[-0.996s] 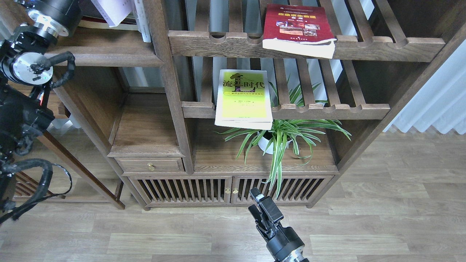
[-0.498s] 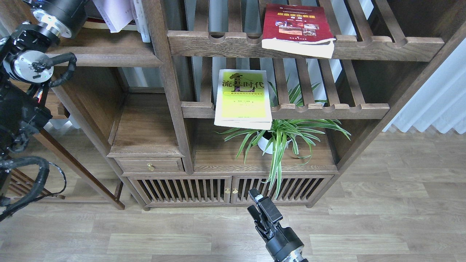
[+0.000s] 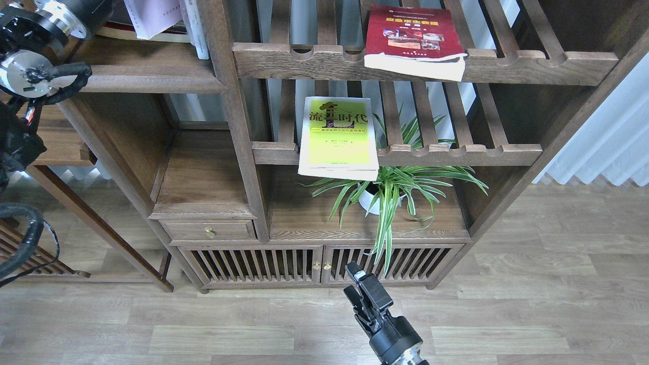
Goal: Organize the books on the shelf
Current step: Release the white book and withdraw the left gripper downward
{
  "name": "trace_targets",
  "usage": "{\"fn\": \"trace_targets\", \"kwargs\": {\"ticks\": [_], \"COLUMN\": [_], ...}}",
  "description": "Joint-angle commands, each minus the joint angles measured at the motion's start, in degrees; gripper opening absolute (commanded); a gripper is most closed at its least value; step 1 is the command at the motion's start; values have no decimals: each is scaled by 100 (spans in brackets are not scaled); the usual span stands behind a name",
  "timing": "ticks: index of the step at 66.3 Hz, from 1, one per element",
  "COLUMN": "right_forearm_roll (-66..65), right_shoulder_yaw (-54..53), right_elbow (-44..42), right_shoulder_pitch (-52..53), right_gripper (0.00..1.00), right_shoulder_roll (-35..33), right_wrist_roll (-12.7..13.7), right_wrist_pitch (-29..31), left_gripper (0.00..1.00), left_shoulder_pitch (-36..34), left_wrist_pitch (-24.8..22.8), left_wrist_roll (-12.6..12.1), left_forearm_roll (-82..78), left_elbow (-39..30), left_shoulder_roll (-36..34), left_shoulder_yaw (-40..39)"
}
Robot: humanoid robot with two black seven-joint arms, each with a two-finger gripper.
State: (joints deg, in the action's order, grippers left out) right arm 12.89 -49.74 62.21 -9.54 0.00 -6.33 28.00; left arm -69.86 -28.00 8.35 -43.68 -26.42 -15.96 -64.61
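Observation:
The yellow-green book (image 3: pixel 338 134) lies flat on the lower slatted rack, its front edge hanging over the rail. On the upper slatted rack lies the dark red book (image 3: pixel 413 38), also overhanging. The white book with a lavender band (image 3: pixel 151 17) hangs at the top left, above the solid brown shelf (image 3: pixel 147 78); its upper part is cut off by the frame. My left arm (image 3: pixel 30 76) rises along the left edge and its gripper is beyond the top of the view. My right gripper (image 3: pixel 356 284) hovers low over the floor before the cabinet doors; its fingers cannot be told apart.
A potted spider plant (image 3: pixel 390 190) stands on the cabinet top under the lower rack. A white upright book (image 3: pixel 199 30) leans against the bookcase post, with a flat book (image 3: pixel 152 35) beside it on the shelf. A drawer (image 3: pixel 210 230) and slatted doors (image 3: pixel 319 263) sit below.
My left arm has moved up and to the left, and the white book has shifted slightly left with it. The right gripper has barely moved.

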Motion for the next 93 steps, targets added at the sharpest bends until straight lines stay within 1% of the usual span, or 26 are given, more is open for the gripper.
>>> {"fn": "trace_targets", "kwargs": {"ticks": [1,2,4,7,8,13,19,21,22,25,32,39,49,54,57,58,60,63,76,86,91,93], "right_forearm_roll": [3,3,3,3,3,3,3,3,3,3,3,3,3,3,3,3,3,3,-6,3,3,3], "right_shoulder_yaw": [0,0,0,-9,-9,-9,-9,0,0,0,0,0,-9,-18,-18,-35,-35,-35,-9,0,-9,-9], "right_elbow": [2,2,2,19,46,46,46,55,63,64,64,64,81,134,169,195,213,230,274,283,301,318], "right_shoulder_pitch": [-22,-30,-30,-30,-30,-30,-30,-30,-30,-30,-22,-22,-30,-48,-48,-48,-57,-74,-74,-74,-83,-83], "right_gripper": [98,98,98,98,98,98,98,98,98,98,98,98,98,98,98,98,98,98,98,98,98,98], "right_shoulder_roll": [0,0,0,0,0,0,0,0,0,0,0,0,0,0,0,0,0,0,0,0,0,0], "right_wrist_roll": [0,0,0,0,0,0,0,0,0,0,0,0,0,0,0,0,0,0,0,0,0,0], "right_wrist_pitch": [0,0,0,0,0,0,0,0,0,0,0,0,0,0,0,0,0,0,0,0,0,0], "left_gripper": [22,25,27,33,39,42,48,52,56,61,65,71,73,73,72,72,72,72,73,72,73,73], "left_shoulder_pitch": [7,7,16,16,16,7,-2,-11,-11,-11,-2,60,165,376,525,708,833,1008,1387,1501,1545,1545], "left_wrist_pitch": [0,0,0,0,0,0,0,0,0,0,0,0,0,0,0,29,171,295,374,401,401,401], "left_wrist_roll": [9,9,9,9,0,0,0,0,0,-8,-52,-105,-123,-175,-272,-472,-623,-738,-755,-782,-659,-545], "left_forearm_roll": [0,-8,0,0,0,0,0,0,0,0,27,97,255,413,466,501,545,641,783,791,791,783], "left_elbow": [-12,-12,-12,-12,-30,-39,-48,-65,-74,-118,-311,-539,-803,-1102,-1330,-1609,-1848,-2129,-2780,-2992,-2966,-2922], "left_shoulder_roll": [31,31,31,22,22,31,22,22,22,31,22,5,-39,-65,-127,-275,-390,-461,-637,-637,-575,-514], "left_shoulder_yaw": [-35,-43,-43,-52,-96,-140,-184,-193,-201,-228,-360,-544,-632,-632,-641,-641,-658,-694,-851,-1010,-1124,-1194]}}
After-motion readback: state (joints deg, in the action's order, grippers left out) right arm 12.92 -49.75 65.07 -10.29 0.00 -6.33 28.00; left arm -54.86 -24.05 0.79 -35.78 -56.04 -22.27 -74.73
